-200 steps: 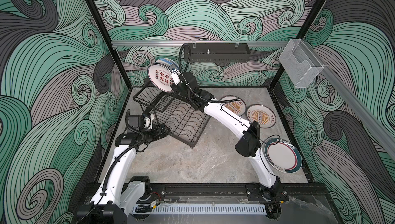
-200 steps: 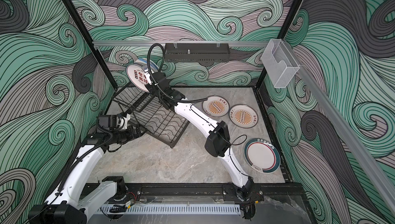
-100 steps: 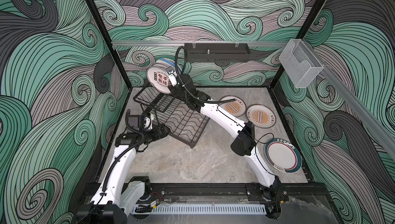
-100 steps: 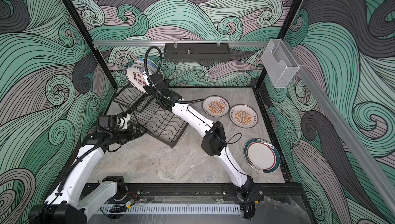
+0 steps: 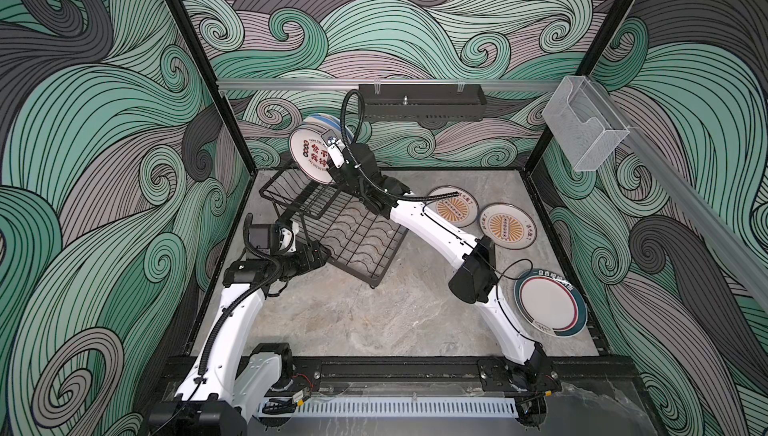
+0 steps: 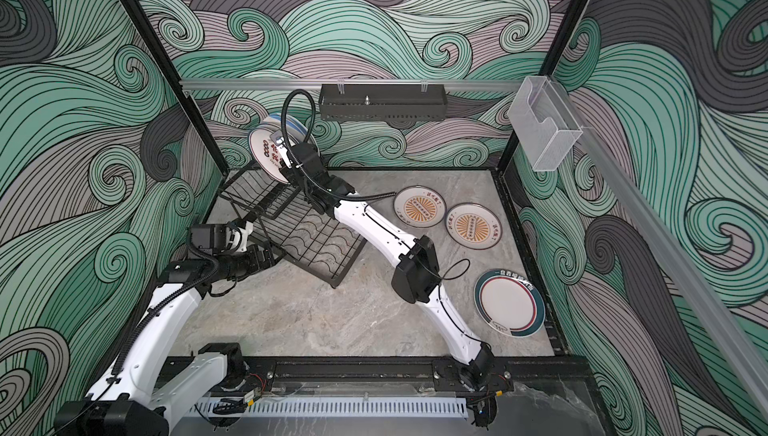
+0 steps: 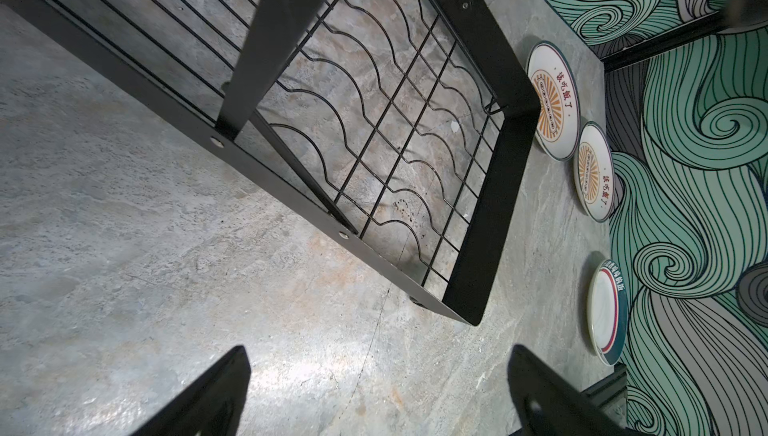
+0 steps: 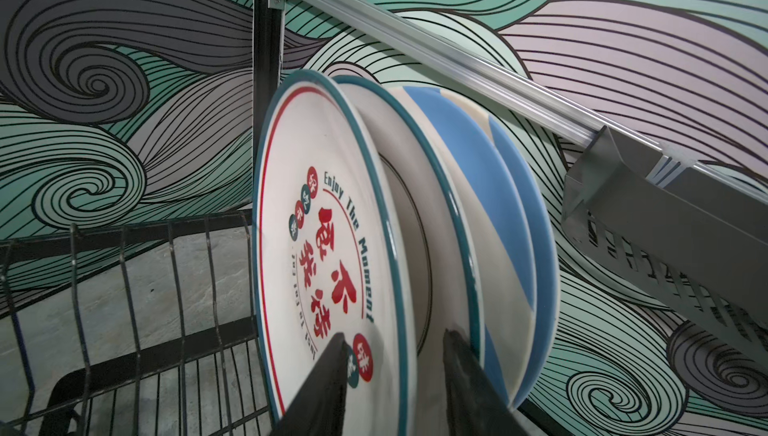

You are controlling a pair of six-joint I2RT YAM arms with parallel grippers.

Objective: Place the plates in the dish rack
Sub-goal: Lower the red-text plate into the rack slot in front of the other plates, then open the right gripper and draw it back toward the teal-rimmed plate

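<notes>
Between the parted fingers of my right end effector (image 8: 394, 336) stands the rim of the red-lettered plate (image 8: 328, 213), unclamped, upright in the raised tier of the dish rack (image 8: 166, 353). Beyond it, a teal-rimmed plate (image 8: 415, 155) and blue-striped plates (image 8: 478, 172) crowd close. My left end effector (image 7: 378, 353) hangs wide open over open table (image 7: 124, 267) beside the rack's corner.

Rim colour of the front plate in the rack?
Front plate: teal rim, thin red ring inside; clearest in right wrist view.
</notes>
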